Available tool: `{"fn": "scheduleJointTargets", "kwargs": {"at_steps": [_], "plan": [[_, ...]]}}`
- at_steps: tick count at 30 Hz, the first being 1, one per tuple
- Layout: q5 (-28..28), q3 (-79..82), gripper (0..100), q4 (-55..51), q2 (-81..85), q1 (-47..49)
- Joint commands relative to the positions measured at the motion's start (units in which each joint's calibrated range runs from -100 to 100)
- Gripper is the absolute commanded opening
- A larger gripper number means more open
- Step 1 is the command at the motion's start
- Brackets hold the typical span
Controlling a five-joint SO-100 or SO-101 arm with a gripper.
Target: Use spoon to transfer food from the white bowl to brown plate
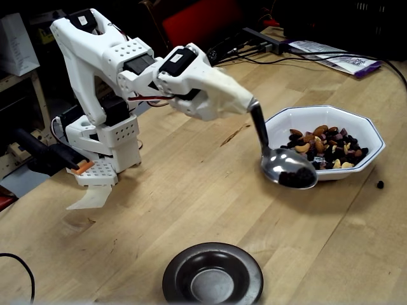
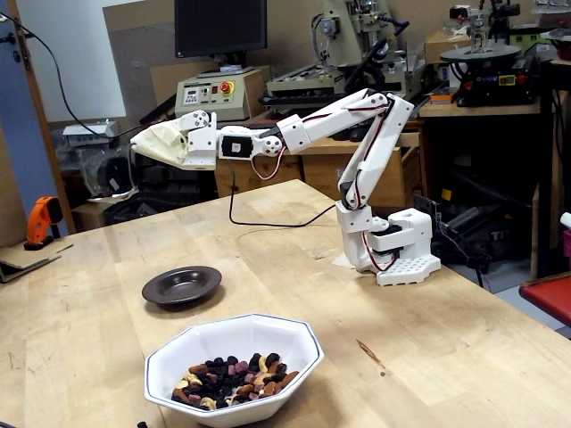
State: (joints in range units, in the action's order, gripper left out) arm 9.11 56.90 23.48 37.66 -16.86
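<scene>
My white gripper is shut on the silver spoon. The spoon hangs down at the near left rim of the white octagonal bowl and carries several dark food pieces. More nuts and dark pieces of food lie in the bowl. The brown plate sits empty at the table's near edge, away from the spoon. In the other fixed view the gripper is raised above the table beyond the plate, the spoon cannot be made out, and the bowl with food is nearest.
One dark piece lies on the table right of the bowl. The arm's base stands at the left, with cables and papers at the back. Workshop machines stand behind the table.
</scene>
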Motion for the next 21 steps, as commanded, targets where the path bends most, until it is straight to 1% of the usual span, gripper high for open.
{"fn": "scheduleJointTargets", "kwargs": {"at_steps": [1, 9, 12, 16, 21], "plan": [[0.49, 3.45, 5, 0.15, 5.95, -1.58], [0.39, 17.52, 5, -1.03, 24.00, -1.58], [0.15, 21.77, 5, -2.14, 28.37, -1.58], [0.15, 25.49, 5, -5.46, 31.79, -1.51], [0.39, 26.28, 5, -11.78, 32.05, -1.36]]}}
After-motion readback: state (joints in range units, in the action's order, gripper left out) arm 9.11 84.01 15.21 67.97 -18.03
